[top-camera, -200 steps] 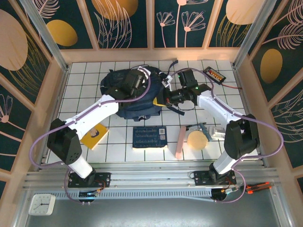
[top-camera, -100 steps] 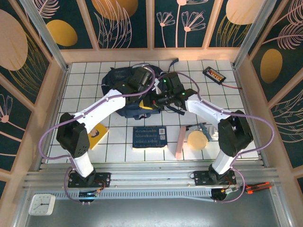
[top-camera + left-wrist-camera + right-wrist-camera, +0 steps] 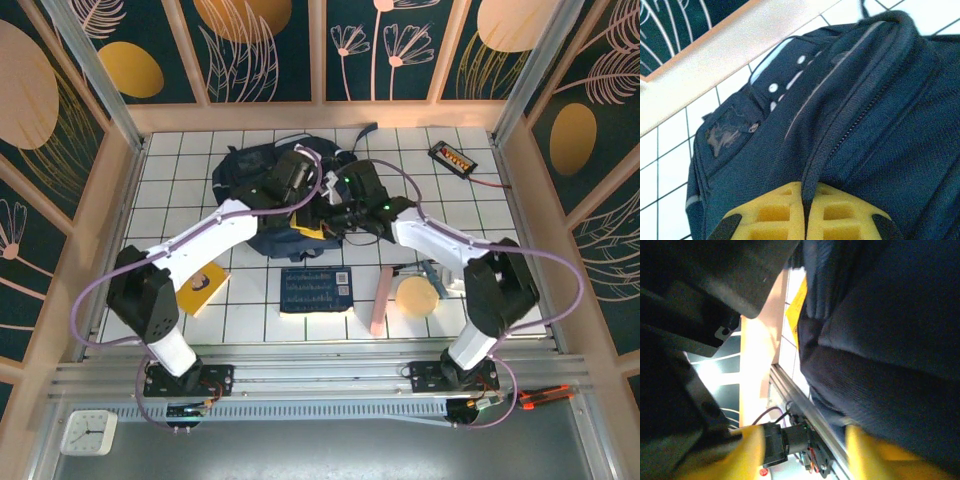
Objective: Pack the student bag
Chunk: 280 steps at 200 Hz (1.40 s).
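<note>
Bag (image 3: 245, 175) sits upper centre of the top view, both arms meeting at its lower-right rim — left gripper (image 3: 804, 207) clenched on 1 fold by the zip, right gripper (image 3: 807, 455) spread apart, cloth just ahead, upper right of its frame.

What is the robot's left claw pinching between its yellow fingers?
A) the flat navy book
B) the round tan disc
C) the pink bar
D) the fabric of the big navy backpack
D: in the left wrist view, the left gripper has its yellow fingers pressed together on a ridge of the student bag, beside its zip.
</note>
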Each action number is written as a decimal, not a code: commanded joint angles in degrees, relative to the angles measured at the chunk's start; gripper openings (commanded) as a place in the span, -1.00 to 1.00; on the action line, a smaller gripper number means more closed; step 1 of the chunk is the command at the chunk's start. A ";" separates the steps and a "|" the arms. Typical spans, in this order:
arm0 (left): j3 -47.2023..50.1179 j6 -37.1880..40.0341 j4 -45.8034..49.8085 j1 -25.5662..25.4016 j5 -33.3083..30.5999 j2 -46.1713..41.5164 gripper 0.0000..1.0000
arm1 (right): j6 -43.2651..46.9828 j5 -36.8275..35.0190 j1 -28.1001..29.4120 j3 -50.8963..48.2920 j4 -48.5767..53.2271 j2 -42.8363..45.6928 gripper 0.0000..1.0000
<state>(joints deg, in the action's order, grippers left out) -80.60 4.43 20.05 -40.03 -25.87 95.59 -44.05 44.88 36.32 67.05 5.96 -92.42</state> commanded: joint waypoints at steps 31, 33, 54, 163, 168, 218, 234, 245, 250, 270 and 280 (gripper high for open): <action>3.03 5.50 -8.51 -0.57 1.99 -6.53 -1.00 | 0.36 -5.08 -9.55 -5.89 7.27 14.53 0.43; 3.11 5.59 -8.53 -0.57 2.08 -6.55 -1.00 | 0.54 -5.27 -10.02 -5.94 7.55 14.72 0.43; 3.55 6.56 -9.60 -0.55 3.33 -7.15 -1.00 | 2.77 -6.81 -13.30 -5.05 10.07 13.75 0.45; 4.95 8.41 -11.92 -0.16 6.70 -8.14 -1.00 | -5.60 -5.46 -12.61 -5.77 -8.30 2.12 0.44; 5.13 8.41 -12.01 -0.19 6.98 -8.12 -1.00 | -6.65 -5.42 -12.33 -5.46 -10.05 1.54 0.44; 5.63 9.20 -12.41 1.53 7.71 -8.14 -1.00 | -11.67 -5.59 -7.97 -1.18 -22.75 -3.54 -0.15; 5.08 9.24 -12.41 4.08 8.64 -8.23 -1.00 | -11.61 -6.31 -7.26 -1.24 -23.61 -2.73 -0.77; 4.52 9.49 -12.41 5.72 9.40 -8.12 -1.00 | -11.43 -7.05 -6.89 -1.65 -23.74 -1.89 -1.00; 4.22 10.00 -12.49 6.43 9.64 -8.01 -1.00 | -11.41 -7.29 -6.66 -1.94 -23.94 -1.50 -1.00; 2.55 11.84 -12.76 8.01 9.81 -7.11 -1.00 | -13.42 -8.89 -5.61 -2.85 -26.41 -0.20 -1.00; 1.50 12.14 -12.33 8.30 9.96 -6.91 -0.94 | -15.55 -10.52 -5.29 -3.08 -28.71 0.21 -1.00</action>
<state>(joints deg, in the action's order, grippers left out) -74.74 14.46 14.57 -33.76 -15.29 89.95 -56.21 36.34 29.43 63.72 -16.10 -95.72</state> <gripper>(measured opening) 0.062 0.072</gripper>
